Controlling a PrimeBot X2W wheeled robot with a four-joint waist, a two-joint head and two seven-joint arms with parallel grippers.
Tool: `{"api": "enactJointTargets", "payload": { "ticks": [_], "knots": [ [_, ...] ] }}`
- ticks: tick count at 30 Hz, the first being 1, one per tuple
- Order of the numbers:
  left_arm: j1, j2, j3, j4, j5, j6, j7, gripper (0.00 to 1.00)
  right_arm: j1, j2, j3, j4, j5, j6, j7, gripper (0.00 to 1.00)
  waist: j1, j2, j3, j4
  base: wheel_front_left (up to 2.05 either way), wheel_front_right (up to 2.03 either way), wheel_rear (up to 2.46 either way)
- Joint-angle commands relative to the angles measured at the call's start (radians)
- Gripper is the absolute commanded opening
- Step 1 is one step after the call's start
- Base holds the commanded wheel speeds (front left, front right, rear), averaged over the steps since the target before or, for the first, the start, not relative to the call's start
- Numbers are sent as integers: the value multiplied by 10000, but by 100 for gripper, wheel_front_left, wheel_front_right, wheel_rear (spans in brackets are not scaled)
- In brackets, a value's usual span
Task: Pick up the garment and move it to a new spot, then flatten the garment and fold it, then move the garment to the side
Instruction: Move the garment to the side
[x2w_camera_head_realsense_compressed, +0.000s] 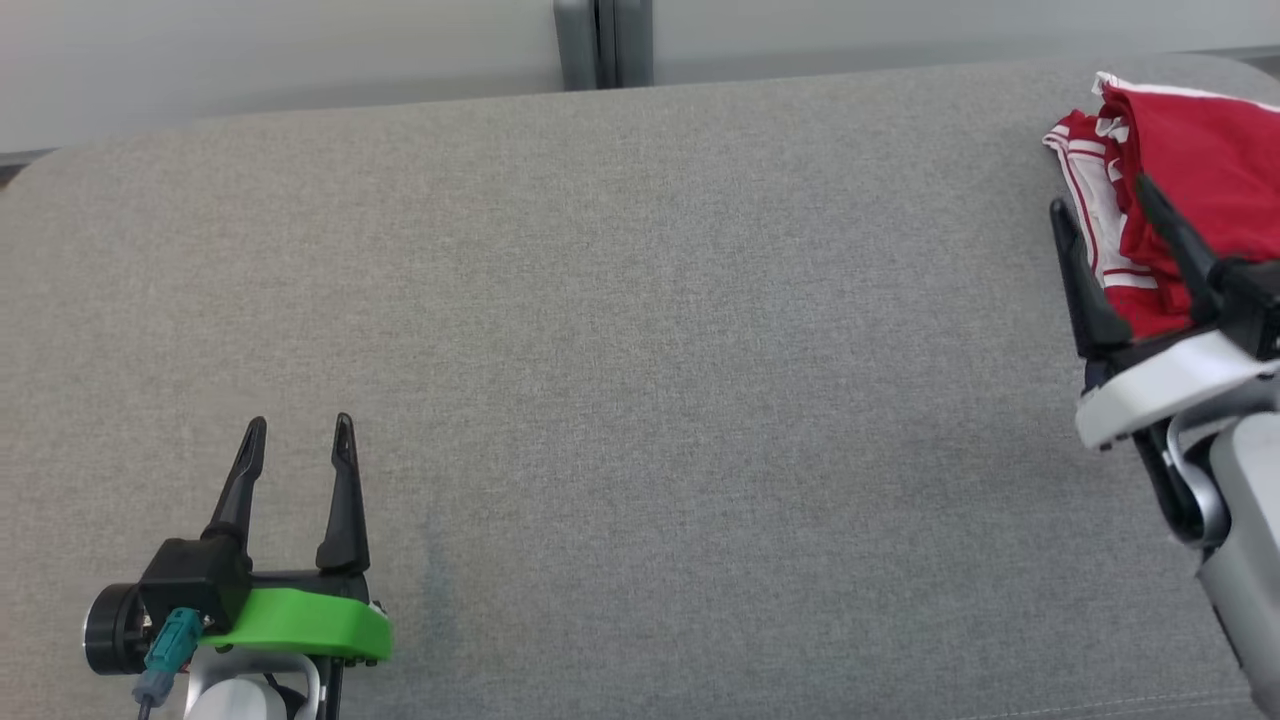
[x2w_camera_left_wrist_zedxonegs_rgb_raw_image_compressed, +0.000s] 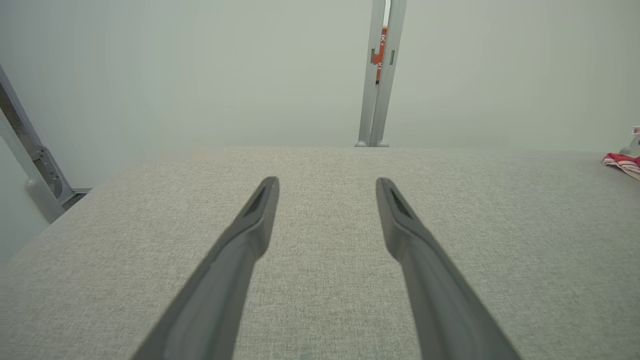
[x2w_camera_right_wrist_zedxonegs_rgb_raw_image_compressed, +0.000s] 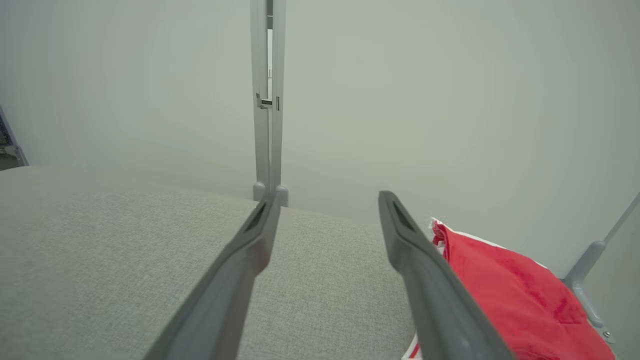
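The garment (x2w_camera_head_realsense_compressed: 1195, 170) is red cloth with white stripes, folded in a heap at the far right of the grey padded table (x2w_camera_head_realsense_compressed: 640, 350). Its red top also fills the lower right of the right wrist view (x2w_camera_right_wrist_zedxonegs_rgb_raw_image_compressed: 515, 300), and a small edge of the garment (x2w_camera_left_wrist_zedxonegs_rgb_raw_image_compressed: 622, 162) peeks in at the far right of the left wrist view. My right gripper (x2w_camera_head_realsense_compressed: 1100, 195) stands open well above and short of the garment's near left side, with nothing between its fingers. At the lower left, far from the cloth, my left gripper (x2w_camera_head_realsense_compressed: 300, 430) is open and empty over bare table.
A grey upright post (x2w_camera_head_realsense_compressed: 603, 45) stands behind the table's far edge against a pale wall. A metal frame leg (x2w_camera_left_wrist_zedxonegs_rgb_raw_image_compressed: 35, 165) sits past the table's left corner. Another slanted frame leg (x2w_camera_right_wrist_zedxonegs_rgb_raw_image_compressed: 592, 270) stands behind the garment.
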Motion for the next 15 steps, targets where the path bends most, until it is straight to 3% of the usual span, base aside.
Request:
{"api": "enactJointTargets", "payload": {
  "ticks": [1,15],
  "knots": [
    [154,-11,71,50,11,-42,8,100,496,237,-221,-212,-74,-16,-23,100,1,0,-372,146,0,0,0],
    [475,-71,95,400,3,-161,8,100,3586,1823,-1517,-1512,-374,-13,-24,100,1,0,-1039,268,0,0,0]
  ]
}}
